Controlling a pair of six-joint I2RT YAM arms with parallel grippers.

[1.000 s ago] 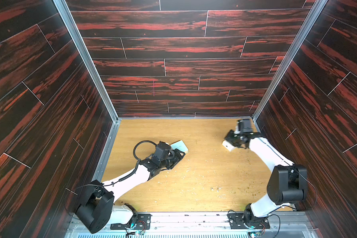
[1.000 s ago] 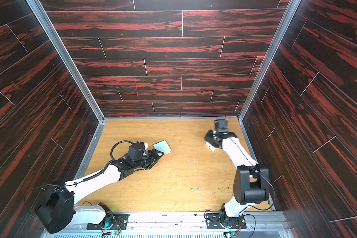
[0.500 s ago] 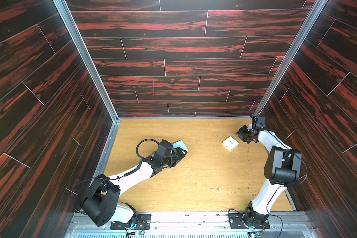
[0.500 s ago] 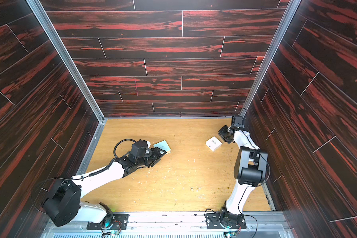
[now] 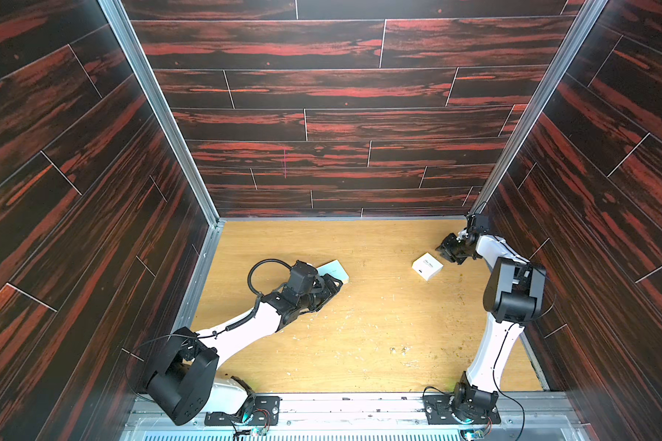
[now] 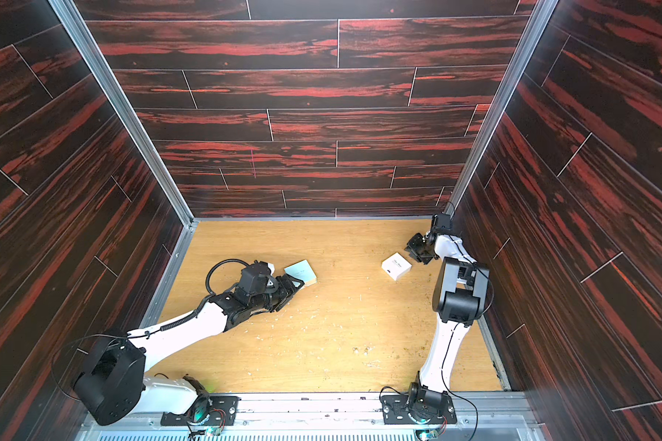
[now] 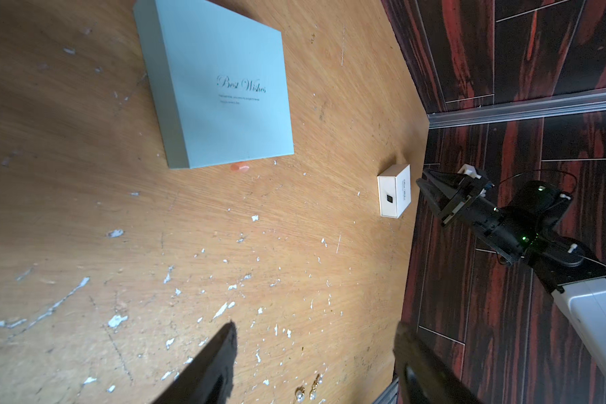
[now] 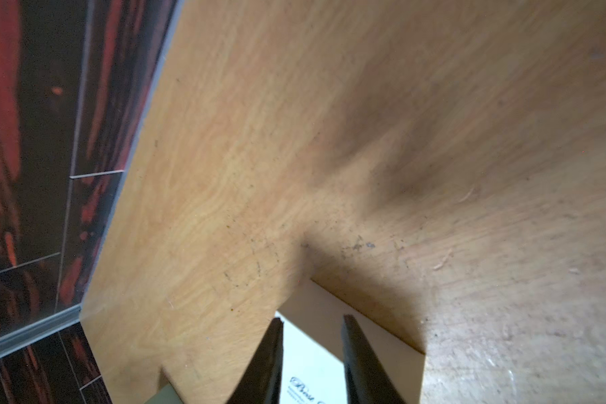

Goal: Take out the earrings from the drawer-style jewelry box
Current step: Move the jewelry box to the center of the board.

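Currently, the earrings [image 7: 308, 391] lie loose on the wooden table [image 7: 84, 210], outside both boxes. The left wrist view shows them in the gap between the fingers of the left gripper [image 7: 315, 327], which stand wide apart and grip nothing. Pale paint flecks [image 7: 116, 320] are scattered around the studs, and in both top views the studs are too small to tell from such flecks. A pale blue box [image 5: 335, 269] lettered "Best Wishes" lies flat just beside the left gripper's tips. A small orange tab [image 7: 240, 167] at one of its edges is visible only in the left wrist view. The white box [image 5: 427, 266] lies well apart from it, near the right wall [image 5: 551, 229]. The right gripper [image 5: 450, 252] sits just beside the white box, its fingers parted by a narrow gap and holding nothing. The right wrist view shows the white box's top through that gap. The left wrist view shows a small dark square [image 7: 389, 198] on the box's end face.
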